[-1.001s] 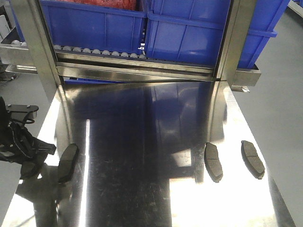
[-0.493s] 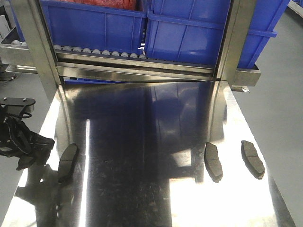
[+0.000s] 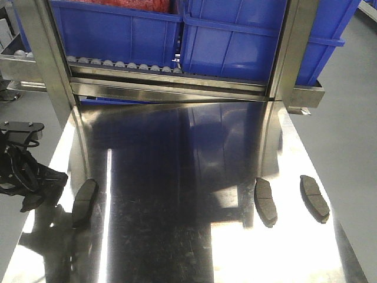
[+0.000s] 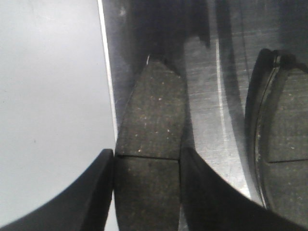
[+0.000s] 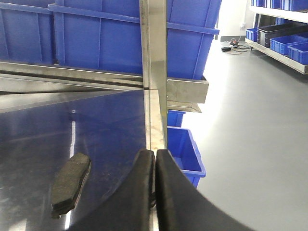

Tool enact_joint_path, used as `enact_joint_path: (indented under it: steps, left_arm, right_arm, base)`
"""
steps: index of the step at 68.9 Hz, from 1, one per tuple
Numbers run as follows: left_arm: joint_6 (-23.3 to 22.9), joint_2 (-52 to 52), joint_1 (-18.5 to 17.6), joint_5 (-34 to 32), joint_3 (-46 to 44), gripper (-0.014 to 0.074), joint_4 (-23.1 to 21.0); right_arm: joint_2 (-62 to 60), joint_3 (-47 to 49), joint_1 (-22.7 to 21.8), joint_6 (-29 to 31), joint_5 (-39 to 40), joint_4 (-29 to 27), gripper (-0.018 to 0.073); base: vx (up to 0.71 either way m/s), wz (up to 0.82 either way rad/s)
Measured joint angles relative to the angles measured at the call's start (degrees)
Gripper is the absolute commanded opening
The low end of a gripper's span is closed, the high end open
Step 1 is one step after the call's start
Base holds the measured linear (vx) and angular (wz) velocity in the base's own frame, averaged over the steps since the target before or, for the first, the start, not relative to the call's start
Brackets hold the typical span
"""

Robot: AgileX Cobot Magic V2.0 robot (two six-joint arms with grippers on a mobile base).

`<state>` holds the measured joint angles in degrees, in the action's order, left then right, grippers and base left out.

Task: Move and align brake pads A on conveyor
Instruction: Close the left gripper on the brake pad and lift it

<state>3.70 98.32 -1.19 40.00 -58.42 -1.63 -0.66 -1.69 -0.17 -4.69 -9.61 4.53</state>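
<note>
Now left gripper (image 4: 147, 156) at rest, brake pad (image 4: 151, 110) between fingers (image 4: 86, 192).

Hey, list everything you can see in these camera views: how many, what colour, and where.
brake pads: three, dark grey, lying apart on the steel table, one at the left, two at the right.
held brake pad: one, dark grey, at the table's left edge.
bins: two, blue, on the roller rack behind the table.
crate: one, blue, low down beside the table's right side.
left gripper: black, fingers touching both sides of the held brake pad.
right gripper: black, shut, empty, by the table's right edge.
</note>
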Motion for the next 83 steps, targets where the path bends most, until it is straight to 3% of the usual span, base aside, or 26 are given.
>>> enact_joint_path:
  steps: [83]
  left_arm:
    - [0.4,0.0,0.0,-2.0,0.0,0.0146,0.0]
  right_arm:
    - [0.0,0.0,0.0,0.0,0.0,0.0,-0.0003]
  base:
    - [0.0,0.0]
